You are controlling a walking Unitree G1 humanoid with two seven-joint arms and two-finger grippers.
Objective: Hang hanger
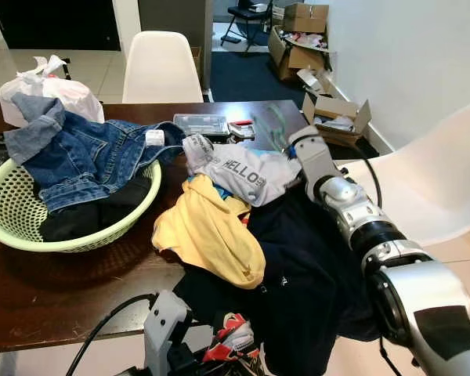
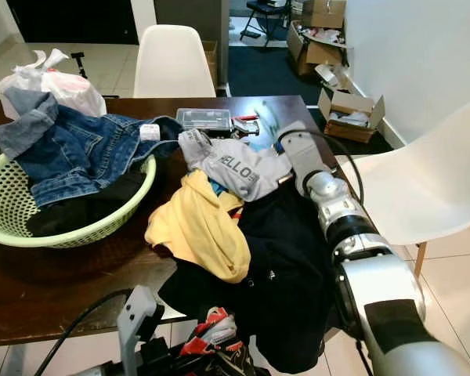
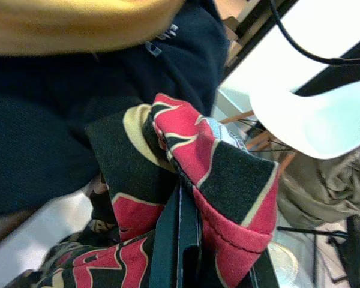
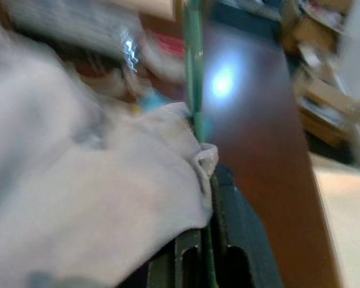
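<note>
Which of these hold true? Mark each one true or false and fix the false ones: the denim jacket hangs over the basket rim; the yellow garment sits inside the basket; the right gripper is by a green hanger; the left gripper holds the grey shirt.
1. The denim jacket hangs over the rim of the green basket. True.
2. The yellow garment sits inside the basket. False: it lies on the table, beside the basket.
3. The right gripper is by a green hanger. True.
4. The left gripper holds the grey shirt. False: it is shut on a red and black cloth.
</note>
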